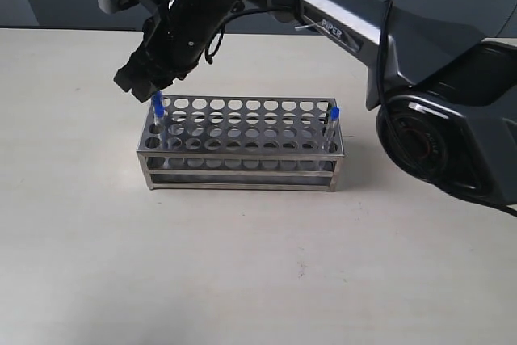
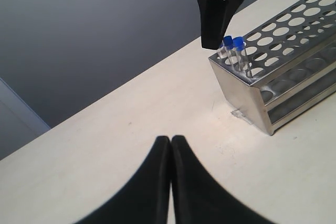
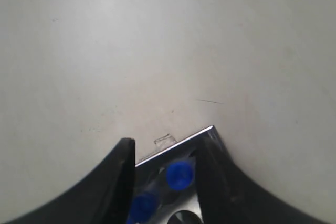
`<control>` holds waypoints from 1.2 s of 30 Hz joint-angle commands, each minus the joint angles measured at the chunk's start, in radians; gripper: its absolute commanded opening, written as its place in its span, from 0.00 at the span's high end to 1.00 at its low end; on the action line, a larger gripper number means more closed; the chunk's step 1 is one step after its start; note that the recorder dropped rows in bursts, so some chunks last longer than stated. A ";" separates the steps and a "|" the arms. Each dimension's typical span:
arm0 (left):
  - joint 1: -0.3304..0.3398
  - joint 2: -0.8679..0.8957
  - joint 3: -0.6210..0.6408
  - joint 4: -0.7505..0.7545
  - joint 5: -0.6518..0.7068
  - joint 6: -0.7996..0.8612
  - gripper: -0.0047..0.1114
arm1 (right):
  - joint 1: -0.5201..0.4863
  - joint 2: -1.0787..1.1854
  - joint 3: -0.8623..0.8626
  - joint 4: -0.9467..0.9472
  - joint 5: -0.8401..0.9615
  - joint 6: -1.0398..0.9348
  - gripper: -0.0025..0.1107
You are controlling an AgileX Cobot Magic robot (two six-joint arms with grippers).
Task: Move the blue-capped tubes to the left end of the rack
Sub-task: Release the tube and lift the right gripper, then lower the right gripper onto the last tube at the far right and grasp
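Observation:
The silver rack (image 1: 242, 170) stands mid-table. Blue-capped tubes (image 1: 158, 108) stand in holes at its left end, and one more blue-capped tube (image 1: 334, 115) stands at the front right corner. My right gripper (image 1: 150, 89) reaches across and hovers just above the left-end tubes. In the right wrist view it (image 3: 168, 142) is open, with two blue caps (image 3: 180, 174) between its fingers and apart from them, over the rack's corner (image 3: 206, 132). The left wrist view shows two caps (image 2: 234, 41) in the rack (image 2: 247, 98). My left gripper (image 2: 171, 139) is shut and empty over bare table.
The right arm comes in from the right of the table, and its links pass above the rack's back. A small clear scrap (image 2: 239, 114) lies on the table beside the rack's left end.

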State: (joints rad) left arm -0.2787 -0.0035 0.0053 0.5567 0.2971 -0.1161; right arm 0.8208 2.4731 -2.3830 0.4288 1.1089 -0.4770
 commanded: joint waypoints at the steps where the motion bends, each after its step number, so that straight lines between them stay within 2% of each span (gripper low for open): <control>1: -0.004 0.003 -0.005 -0.002 -0.006 -0.005 0.95 | 0.002 -0.009 0.005 0.016 0.025 0.006 0.64; 10: -0.004 0.003 -0.005 -0.002 -0.006 -0.005 0.95 | -0.020 -0.110 0.005 -0.096 0.009 0.098 0.64; 16: -0.004 0.003 -0.005 -0.002 -0.006 -0.005 0.95 | -0.064 -0.167 0.005 -0.214 0.112 0.234 0.64; 21: -0.004 0.003 -0.005 -0.001 -0.006 -0.005 0.95 | -0.104 -0.196 0.053 -0.338 0.112 0.325 0.64; 26: -0.004 0.003 -0.005 -0.001 -0.006 -0.005 0.95 | -0.129 -0.265 0.166 -0.366 0.112 0.347 0.64; 36: -0.004 0.003 -0.005 -0.001 -0.006 -0.005 0.95 | -0.133 -0.506 0.541 -0.490 0.112 0.433 0.64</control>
State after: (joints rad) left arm -0.2787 -0.0035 0.0053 0.5567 0.2971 -0.1161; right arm 0.6966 2.0322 -1.9262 -0.0205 1.2196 -0.0657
